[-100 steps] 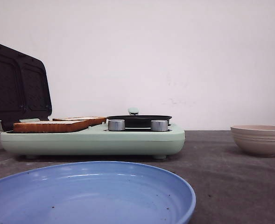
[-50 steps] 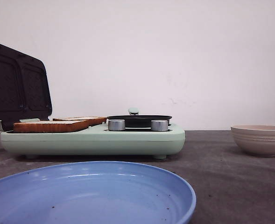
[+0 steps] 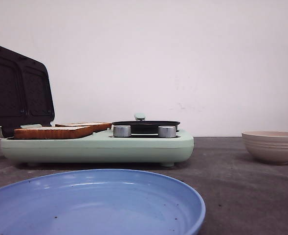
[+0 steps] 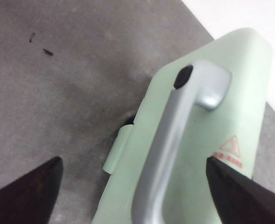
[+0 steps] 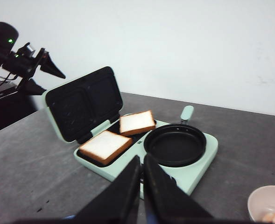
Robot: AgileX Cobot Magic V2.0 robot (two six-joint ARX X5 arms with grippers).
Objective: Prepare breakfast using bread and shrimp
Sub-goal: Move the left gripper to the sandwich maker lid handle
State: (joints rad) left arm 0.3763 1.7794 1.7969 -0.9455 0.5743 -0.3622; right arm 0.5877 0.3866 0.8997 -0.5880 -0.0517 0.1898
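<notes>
Two square slices of white bread with golden-brown crust [image 5: 137, 122] lie flat, side by side but apart, one in each well of the dark grill plate on the left half of the mint-green breakfast maker [image 5: 200, 165]. In the front view the nearer slice [image 3: 53, 131] shows its crust edge-on. The appliance's hinged lid with dark ribbed inner plates [image 3: 16, 90] stands open, tilted back to the left of the bread. On the right half sits a round black frying pan [image 5: 175, 144], empty, its mint-green handle [image 5: 186, 112] pointing toward the wall. Two silver knobs [image 3: 121, 130] sit on the front edge below the pan.

Small orange-pink shrimp pieces [image 5: 273, 218] lie in a pale beige ribbed bowl [image 3: 273, 146], well apart from the appliance on the right of the dark grey surface [image 3: 232, 176]. A wide blue plate [image 3: 95, 203] sits nearest the front camera, empty.

Left hand [image 4: 137, 186]: black fingers [image 4: 32, 184] spread wide, one on each side of the lid's silver handle [image 4: 167, 154], not touching it, holding nothing. In the right wrist view this hand [image 5: 51, 70] hovers beside the lid's top edge.

Right hand [image 5: 141, 193]: fingers pressed together, nothing between them, raised above the surface in front of the appliance.
</notes>
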